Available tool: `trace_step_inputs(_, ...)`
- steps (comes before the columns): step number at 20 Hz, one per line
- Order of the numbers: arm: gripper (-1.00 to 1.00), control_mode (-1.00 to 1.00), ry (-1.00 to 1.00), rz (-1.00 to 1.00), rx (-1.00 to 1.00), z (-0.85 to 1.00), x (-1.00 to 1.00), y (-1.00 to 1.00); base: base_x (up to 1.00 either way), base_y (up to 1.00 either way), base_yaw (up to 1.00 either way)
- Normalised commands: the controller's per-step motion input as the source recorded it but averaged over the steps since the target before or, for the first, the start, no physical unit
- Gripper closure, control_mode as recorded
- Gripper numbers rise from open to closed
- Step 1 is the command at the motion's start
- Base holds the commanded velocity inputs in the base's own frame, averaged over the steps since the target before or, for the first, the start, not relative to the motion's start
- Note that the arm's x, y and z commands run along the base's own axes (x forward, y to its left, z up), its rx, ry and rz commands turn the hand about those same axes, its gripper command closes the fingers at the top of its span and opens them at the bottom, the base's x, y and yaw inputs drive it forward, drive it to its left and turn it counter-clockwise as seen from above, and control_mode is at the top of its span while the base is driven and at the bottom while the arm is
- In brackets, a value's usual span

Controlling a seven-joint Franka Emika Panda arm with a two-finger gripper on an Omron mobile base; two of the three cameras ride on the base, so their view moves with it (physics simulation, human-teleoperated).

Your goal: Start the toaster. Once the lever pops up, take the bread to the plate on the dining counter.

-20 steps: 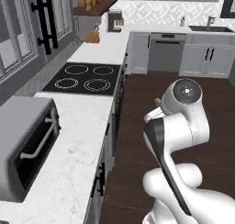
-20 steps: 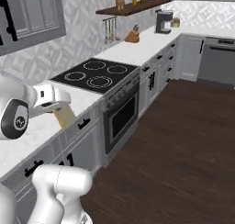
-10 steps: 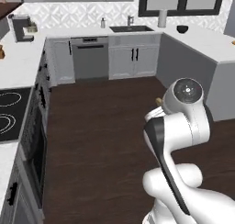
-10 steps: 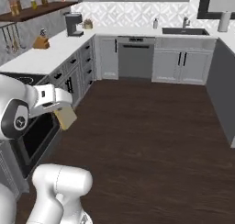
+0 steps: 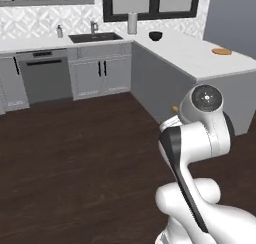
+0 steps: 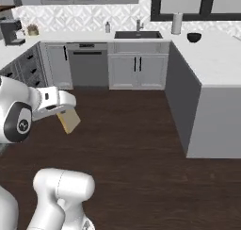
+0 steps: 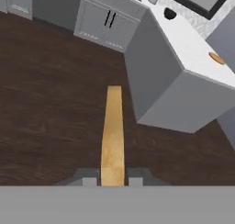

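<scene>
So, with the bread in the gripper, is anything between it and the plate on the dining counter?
The bread is over open floor. Only the dining counter and its grey base stand ahead; the plate has bare top around it, the black bowl far off.

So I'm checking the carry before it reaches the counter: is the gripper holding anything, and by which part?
Yes. The gripper holds the bread by one end, its fingers pinching the slice's two flat faces; the rest sticks out beyond them.

Base views flank arm, facing dining counter (image 5: pixel 200 58); hand view looks down, floor near.
</scene>
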Motion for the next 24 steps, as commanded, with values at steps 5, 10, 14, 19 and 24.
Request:
trace_step_inputs(5, 1.00, 1.00, 0.00, 0.00, 0.00, 0.00, 0.00, 0.00, 1.00, -1.00, -0.21)
trace_step_inputs(10, 1.00, 1.00, 0.00, 0.00, 0.00, 0.00, 0.00, 0.00, 1.00, -1.00, -0.17)
trace_step_inputs(14, 1.00, 1.00, 0.00, 0.00, 0.00, 0.00, 0.00, 0.00, 1.00, -1.00, -0.14)
trace_step_inputs(19, 1.00, 1.00, 0.00, 0.00, 0.00, 0.00, 0.00, 0.00, 1.00, -1.00, -0.09)
trace_step_inputs(24, 1.00, 1.00, 0.00, 0.00, 0.00, 0.00, 0.00, 0.00, 1.00, -1.00, -0.01)
